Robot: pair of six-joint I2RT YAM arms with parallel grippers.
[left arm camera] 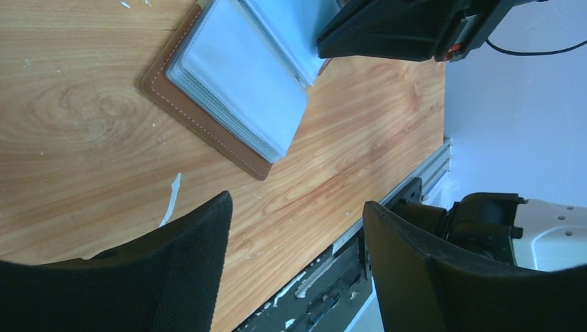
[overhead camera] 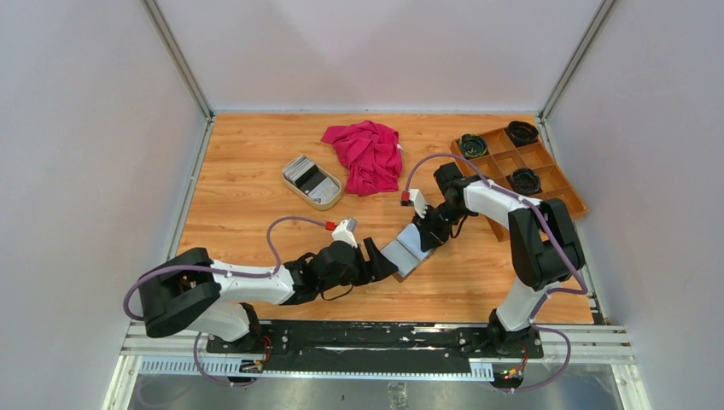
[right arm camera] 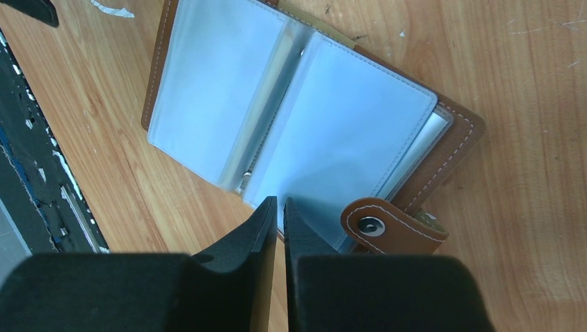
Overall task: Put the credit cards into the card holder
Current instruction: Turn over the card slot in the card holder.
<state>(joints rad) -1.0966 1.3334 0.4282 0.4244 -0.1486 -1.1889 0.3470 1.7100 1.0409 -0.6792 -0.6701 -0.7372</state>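
Note:
The card holder [overhead camera: 408, 249] lies open on the table between the two arms, brown leather outside with clear plastic sleeves facing up [right arm camera: 346, 117]. Its snap tab [right arm camera: 377, 225] curls up at the far right edge. My left gripper [overhead camera: 388, 260] hovers just left of the holder [left arm camera: 235, 90], open [left arm camera: 297, 214], with only bare table between its fingers. My right gripper [overhead camera: 429, 232] sits at the holder's right side; its jaws [right arm camera: 280, 202] are shut, tips at the sleeve's edge, nothing seen between them. The credit cards [overhead camera: 309, 175] lie stacked in a beige oval dish at the back.
The beige dish [overhead camera: 327, 203] stands behind and to the left of the holder. A pink cloth [overhead camera: 367, 154] lies bunched beside it. A wooden compartment tray [overhead camera: 546, 175] with dark coils stands at the back right. The table's front edge and metal rail [left arm camera: 408, 190] run close under my left gripper.

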